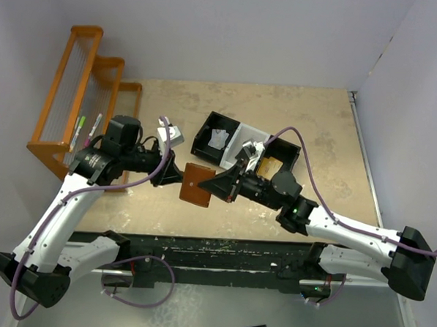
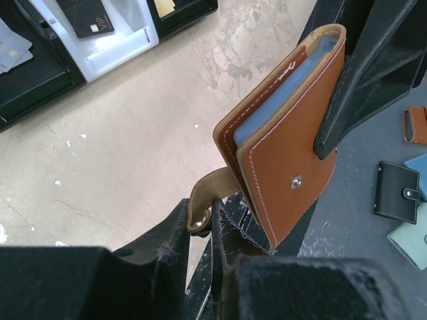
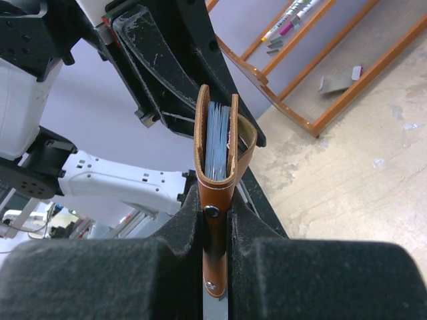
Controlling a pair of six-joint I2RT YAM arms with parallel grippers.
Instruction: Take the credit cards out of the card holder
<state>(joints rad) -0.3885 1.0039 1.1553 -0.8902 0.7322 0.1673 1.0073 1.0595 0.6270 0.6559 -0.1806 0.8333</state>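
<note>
In the top external view, the card holder hangs in the air between the two arms, above the near part of the surface. The left end effector is on one side of it and the right end effector on the other, probably so that one arm steadies the leather while the other pulls it open. Just behind them the tray holds some of the credit cards, a pale one in one compartment and a gold card in another. The left wrist view shows the grip that the top view hides: the left fingers are closed on the snap tab, which curls away from the upright holder with its snap undone. A black finger of the right end effector pinches the front cover from the upper right. This view also shows a black card lying in the tray's white middle compartment. The right wrist view looks at the holder edge-on. The right fingers are clamped together on the lower end of the cover, at the snap, and the two covers stand slightly parted around the blue-grey lining. Both wrist views look into the opening, yet I cannot tell whether any card sits in the sleeves. An orange rack stands behind.
</note>
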